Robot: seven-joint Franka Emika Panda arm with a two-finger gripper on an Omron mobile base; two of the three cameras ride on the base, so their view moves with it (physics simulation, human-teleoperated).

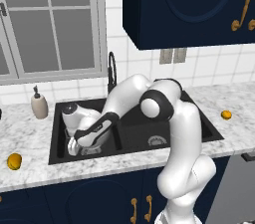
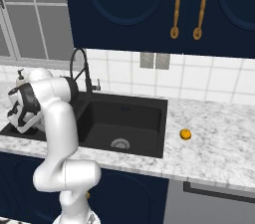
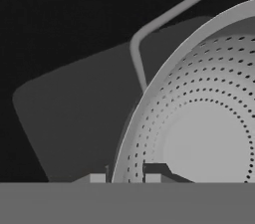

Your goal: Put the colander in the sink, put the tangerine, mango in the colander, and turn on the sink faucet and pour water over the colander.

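Gripper (image 3: 124, 178) clamped on the colander (image 3: 199, 138) rim, low in the left basin of the sink (image 1: 137, 131), left centre of the left base view. Mango (image 1: 14, 161) lower left; soap bottle (image 1: 39, 104) behind. Faucet (image 1: 112, 71) behind the arm. Tangerine (image 1: 226, 115) far right.

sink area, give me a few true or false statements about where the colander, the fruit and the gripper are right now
1. The gripper is shut on the rim of the colander. True.
2. The colander is on the counter right of the sink. False: it is down in the left basin.
3. The tangerine lies in the colander. False: it sits on the counter right of the sink.
4. The mango lies on the counter left of the sink. True.
5. Water is running from the faucet. False: no stream shows.
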